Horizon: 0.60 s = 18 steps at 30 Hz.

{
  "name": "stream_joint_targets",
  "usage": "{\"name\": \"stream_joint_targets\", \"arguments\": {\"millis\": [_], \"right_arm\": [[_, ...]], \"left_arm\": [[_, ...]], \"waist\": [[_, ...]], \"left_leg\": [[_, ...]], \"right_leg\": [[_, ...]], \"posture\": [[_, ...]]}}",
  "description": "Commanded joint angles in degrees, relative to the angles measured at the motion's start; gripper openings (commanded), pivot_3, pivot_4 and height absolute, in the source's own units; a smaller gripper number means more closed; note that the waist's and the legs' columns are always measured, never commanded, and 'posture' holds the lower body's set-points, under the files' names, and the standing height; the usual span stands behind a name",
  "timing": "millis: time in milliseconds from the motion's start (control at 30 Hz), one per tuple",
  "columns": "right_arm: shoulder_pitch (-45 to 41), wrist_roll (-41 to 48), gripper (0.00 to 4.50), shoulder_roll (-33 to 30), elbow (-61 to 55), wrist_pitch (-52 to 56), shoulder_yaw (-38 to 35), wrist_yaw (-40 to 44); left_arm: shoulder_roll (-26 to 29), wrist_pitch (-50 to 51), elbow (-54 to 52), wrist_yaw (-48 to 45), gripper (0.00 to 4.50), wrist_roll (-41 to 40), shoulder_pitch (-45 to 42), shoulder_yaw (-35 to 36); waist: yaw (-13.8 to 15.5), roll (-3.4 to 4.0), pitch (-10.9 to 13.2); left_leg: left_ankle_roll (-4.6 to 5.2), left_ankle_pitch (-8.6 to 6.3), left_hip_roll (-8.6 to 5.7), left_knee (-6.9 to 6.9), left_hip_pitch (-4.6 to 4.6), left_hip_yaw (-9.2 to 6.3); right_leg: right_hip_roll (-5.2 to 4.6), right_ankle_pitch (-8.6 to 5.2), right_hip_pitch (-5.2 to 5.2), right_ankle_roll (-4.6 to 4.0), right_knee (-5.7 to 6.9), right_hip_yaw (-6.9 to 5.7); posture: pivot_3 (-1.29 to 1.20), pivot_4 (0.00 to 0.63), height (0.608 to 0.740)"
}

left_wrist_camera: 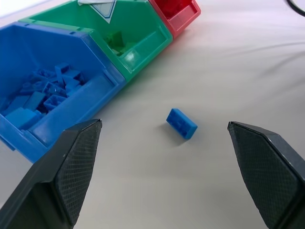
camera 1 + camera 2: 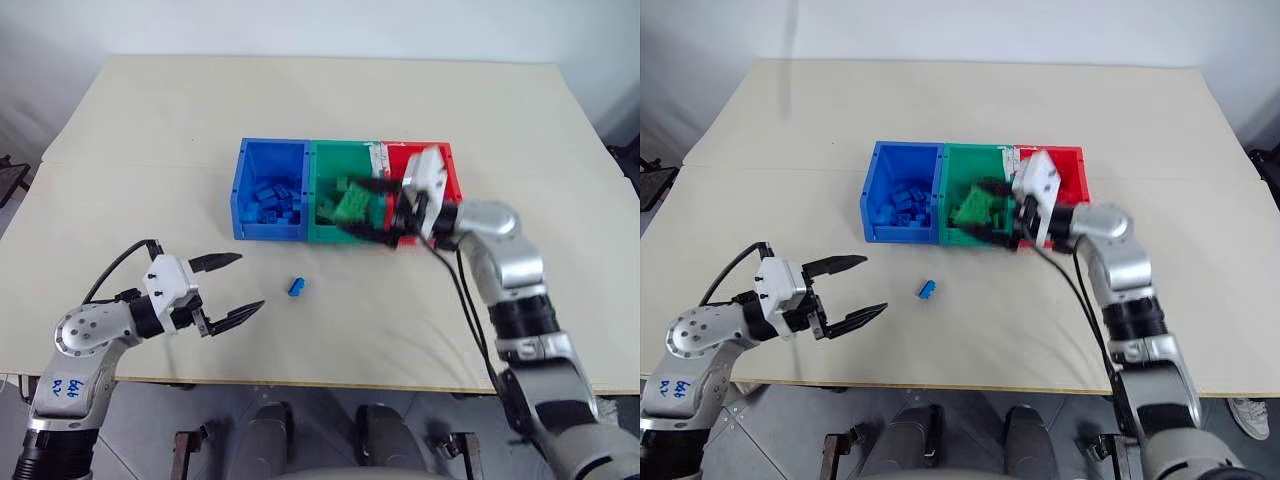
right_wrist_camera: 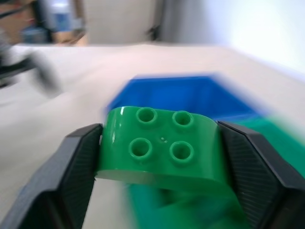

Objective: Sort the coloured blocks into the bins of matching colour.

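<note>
Waiting near the table's front edge, the left end effector (image 2: 228, 286) hangs spread and empty, one loose blue block (image 2: 296, 287) lying just beyond it, short of the bins. Farther back, the right end effector (image 2: 368, 208) pinches one green block (image 2: 351, 202) over the green bin (image 2: 325, 235), so I judge the next move is letting go there. Three bins: blue bin (image 2: 240, 185), green, red bin (image 2: 455, 180).

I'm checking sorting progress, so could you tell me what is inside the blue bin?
The blue bin holds a heap of small blue blocks across its floor. No other colour shows among them. Whatever lies beneath the heap is covered.
</note>
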Motion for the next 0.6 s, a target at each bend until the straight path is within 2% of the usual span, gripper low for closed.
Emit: {"name": "stream_joint_targets", "arguments": {"millis": [33,100,167,333,433,500,600], "right_arm": [[-3.70,-4.10,3.46,1.11,8.09,-5.72,-1.45,-6.03],[-4.89,-4.40,4.18,1.81,9.44,-5.79,-1.32,-6.19],[-5.30,-4.29,4.49,2.18,9.50,-4.86,-1.05,-5.52],[-4.68,-3.25,4.49,1.06,7.52,-3.43,-1.75,-3.19],[-0.96,1.21,4.49,-2.19,2.46,0.16,-2.34,5.10],[4.06,5.66,4.49,-5.24,-2.45,0.84,-3.67,12.13],[12.19,8.22,4.49,-10.15,-7.01,-1.19,-5.47,18.51]], "left_arm": [[-0.43,-0.29,-1.16,0.63,4.50,-0.56,-0.30,-0.04],[-0.56,-0.11,-1.43,0.82,4.50,-0.51,-0.38,-0.14],[-0.62,-0.02,-1.66,1.01,4.50,-0.51,-0.31,-0.18],[-0.72,-0.14,-1.99,1.48,4.50,-0.38,0.22,-0.19],[-0.78,0.68,-1.88,1.88,4.50,-1.26,0.90,0.75],[-0.48,0.41,-1.23,1.44,4.50,-1.53,2.18,1.84],[-0.10,-0.85,0.10,0.91,4.50,-1.27,4.40,3.74]], "waist": [[-0.11,0.00,0.00],[-0.33,0.00,0.00],[-0.61,0.00,0.00],[-0.81,0.00,0.00],[-0.68,0.02,0.01],[-0.38,0.01,0.01],[-0.17,0.01,0.01]], "left_leg": [[0.00,0.00,0.00,0.00,-0.01,0.01],[0.00,0.00,-0.01,-0.01,-0.06,0.01],[0.00,0.00,-0.02,-0.02,-0.11,0.01],[0.00,0.00,0.02,-0.03,-0.14,0.01],[0.01,0.00,0.02,-0.03,-0.15,0.01],[0.02,-0.01,0.00,-0.03,-0.16,0.01],[0.12,-0.07,-0.02,-0.01,-0.16,0.00]], "right_leg": [[0.00,0.00,0.00,0.00,0.02,-0.01],[-0.01,0.00,-0.02,0.00,0.21,-0.02],[-0.02,0.00,-0.08,0.00,0.24,-0.02],[-0.02,0.00,-0.23,0.00,0.33,0.02],[-0.02,0.00,-0.25,0.00,0.34,0.04],[-0.03,0.00,-0.21,0.00,0.32,0.02],[-0.07,0.00,-0.01,0.00,0.14,-0.09]], "posture": [[0.00,0.150,0.740],[0.00,0.150,0.740],[0.00,0.150,0.740],[0.00,0.150,0.740],[0.00,0.150,0.740],[0.00,0.150,0.740],[0.00,0.150,0.740]]}}
